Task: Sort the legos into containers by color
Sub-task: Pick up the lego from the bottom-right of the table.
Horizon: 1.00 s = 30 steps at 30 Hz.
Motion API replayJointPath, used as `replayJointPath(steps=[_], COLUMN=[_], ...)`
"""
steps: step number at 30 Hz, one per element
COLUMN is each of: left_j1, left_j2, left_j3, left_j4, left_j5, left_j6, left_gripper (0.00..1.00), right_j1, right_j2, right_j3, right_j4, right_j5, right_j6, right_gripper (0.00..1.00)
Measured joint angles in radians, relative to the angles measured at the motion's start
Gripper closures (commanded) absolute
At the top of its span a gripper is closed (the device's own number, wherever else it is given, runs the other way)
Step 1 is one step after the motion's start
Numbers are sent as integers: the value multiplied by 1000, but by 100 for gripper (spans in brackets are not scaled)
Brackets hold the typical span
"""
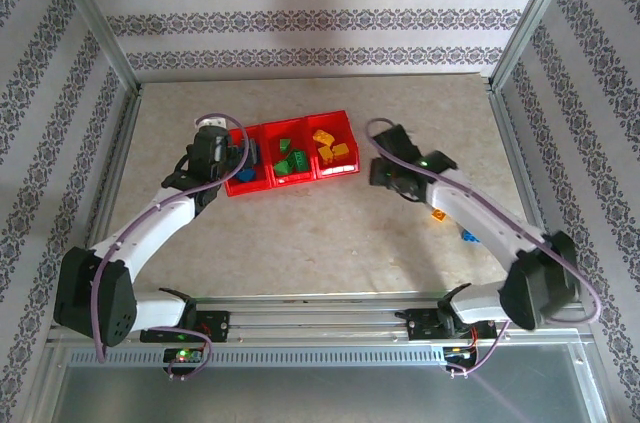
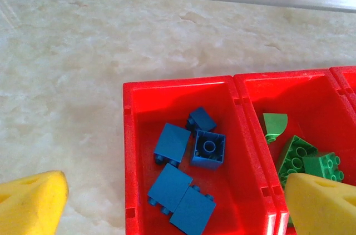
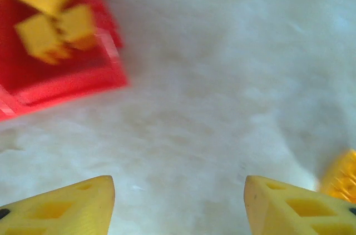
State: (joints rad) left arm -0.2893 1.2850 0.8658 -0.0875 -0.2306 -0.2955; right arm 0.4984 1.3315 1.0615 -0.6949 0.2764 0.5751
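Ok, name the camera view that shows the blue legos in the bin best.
Left wrist: the blue legos lie sharp and close in their compartment. Top external: they are tiny, partly behind the left arm. The right wrist view faces the yellow legos instead.

I see the containers (image 2: 178, 82) bright translucent red: blue legos (image 2: 192, 151) in the nine-o'clock compartment, green legos (image 2: 303, 157) in the middle, yellow-orange legos (image 1: 330, 146) at three o'clock. The table (image 1: 300, 243) is cream with faint marbling, the walls (image 1: 320, 18) white with grey floral bands. My arms (image 1: 150, 228) are white with black joints and purple cables (image 1: 598, 298), the fingertips (image 2: 30, 204) yellow; at four o'clock from the containers lie an orange brick (image 1: 438, 214) and a blue brick (image 1: 466, 236).
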Motion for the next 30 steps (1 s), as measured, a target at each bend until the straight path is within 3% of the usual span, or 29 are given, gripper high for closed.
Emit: replayJointPath(steps=[11,16,25,30], left_j1=[4,4,18,36], left_j2=[-18,-19,-15,8], left_j3=[-19,-33,-35,-2], left_j4=[26,33,58,50], left_j5=[1,1,10,38], left_j6=[4,16,84,108], left_gripper=[0,0,0,0], right_j1=[-417,-537,-659,-795], right_j2=[-372,-387,-354,-352], right_j3=[-322,-375,-386,-425], right_j4=[-153,-170,-161,-145], right_j5=[-97,-138,-169,-215], right_j6=[59,68,116,130], right_gripper=[37,35,28,28])
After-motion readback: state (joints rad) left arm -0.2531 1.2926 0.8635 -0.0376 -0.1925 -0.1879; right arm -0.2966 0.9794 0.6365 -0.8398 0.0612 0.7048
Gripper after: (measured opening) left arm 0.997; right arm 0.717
